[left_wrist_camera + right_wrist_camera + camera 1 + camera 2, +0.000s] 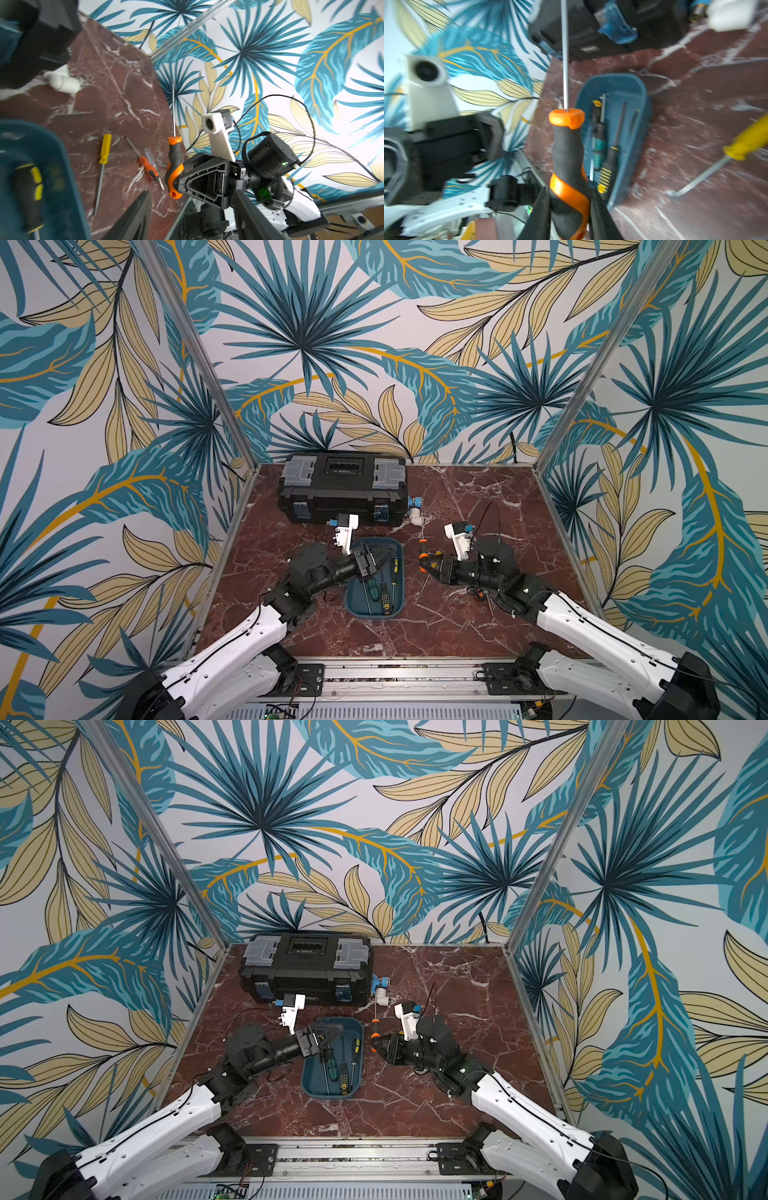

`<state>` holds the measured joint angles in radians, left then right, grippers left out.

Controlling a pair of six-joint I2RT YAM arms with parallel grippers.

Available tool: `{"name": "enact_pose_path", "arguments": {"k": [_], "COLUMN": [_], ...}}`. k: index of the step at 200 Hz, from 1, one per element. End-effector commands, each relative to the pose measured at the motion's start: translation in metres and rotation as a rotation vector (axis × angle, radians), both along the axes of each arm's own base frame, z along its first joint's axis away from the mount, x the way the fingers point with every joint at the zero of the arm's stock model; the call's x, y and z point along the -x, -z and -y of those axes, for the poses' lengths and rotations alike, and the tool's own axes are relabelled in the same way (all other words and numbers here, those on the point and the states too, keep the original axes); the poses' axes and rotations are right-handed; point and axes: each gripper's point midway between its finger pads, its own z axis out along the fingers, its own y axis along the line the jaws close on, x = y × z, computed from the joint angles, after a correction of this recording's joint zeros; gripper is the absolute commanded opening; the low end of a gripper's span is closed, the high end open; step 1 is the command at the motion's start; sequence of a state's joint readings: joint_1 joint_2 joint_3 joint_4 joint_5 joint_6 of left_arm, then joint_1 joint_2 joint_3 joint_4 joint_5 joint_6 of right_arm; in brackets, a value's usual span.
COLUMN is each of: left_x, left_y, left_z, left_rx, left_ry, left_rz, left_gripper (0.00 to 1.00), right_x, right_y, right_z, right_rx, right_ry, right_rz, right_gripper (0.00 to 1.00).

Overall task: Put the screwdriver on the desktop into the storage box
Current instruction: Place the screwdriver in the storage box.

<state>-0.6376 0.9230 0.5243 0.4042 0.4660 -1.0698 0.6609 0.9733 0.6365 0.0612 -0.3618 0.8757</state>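
My right gripper (pixel 569 218) is shut on the handle of an orange-and-black screwdriver (pixel 568 149). It holds the tool above the desktop (pixel 519 506), shaft pointing toward the back, just right of the teal storage box (pixel 374 616). In both top views the screwdriver (pixel 424 549) (pixel 375 1029) sits at that gripper's tip (pixel 424 566). My left gripper (pixel 380 558) (pixel 193 224) hangs open over the box's far left part with nothing between its fingers. Several screwdrivers lie inside the box, one green-handled (pixel 376 585). A yellow screwdriver (pixel 105 149) and a small orange one (pixel 147 168) lie on the desktop by my right arm.
A black toolbox (pixel 343 489) with grey lid compartments stands at the back, just behind the storage box. A white-and-blue pipe fitting (pixel 415 510) lies at its right end. Aluminium rails edge the desktop, with patterned walls on three sides.
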Motion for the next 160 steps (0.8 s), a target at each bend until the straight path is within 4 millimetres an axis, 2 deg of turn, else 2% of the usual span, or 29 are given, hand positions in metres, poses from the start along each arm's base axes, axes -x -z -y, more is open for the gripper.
{"name": "enact_pose_path", "arguments": {"k": [1,31,59,78,136,160], "left_x": [0.018,0.019,0.014,0.010,0.007,0.006], "left_y": [-0.046,-0.054,-0.042,-0.036,-0.042,-0.039], "left_z": [0.009,0.018,0.026,0.025,0.023,0.026], "left_rx": [0.169,0.192,0.158,0.160,0.179,0.176], "left_ry": [0.103,0.121,0.118,0.093,0.078,0.086], "left_rz": [0.120,0.137,0.107,0.090,0.105,0.094], "left_gripper": [0.69,0.69,0.66,0.66,0.65,0.58], "right_x": [0.006,0.012,0.018,0.025,0.041,0.044], "right_y": [-0.055,-0.071,-0.078,-0.078,-0.069,-0.067], "right_z": [-0.017,-0.025,-0.027,-0.032,-0.049,-0.054], "right_rx": [-0.268,-0.330,-0.345,-0.329,-0.295,-0.292], "right_ry": [-0.065,-0.106,-0.124,-0.151,-0.236,-0.254], "right_rz": [0.048,0.064,0.083,0.089,0.079,0.078], "right_gripper": [0.00,0.00,0.00,0.00,0.00,0.00]}}
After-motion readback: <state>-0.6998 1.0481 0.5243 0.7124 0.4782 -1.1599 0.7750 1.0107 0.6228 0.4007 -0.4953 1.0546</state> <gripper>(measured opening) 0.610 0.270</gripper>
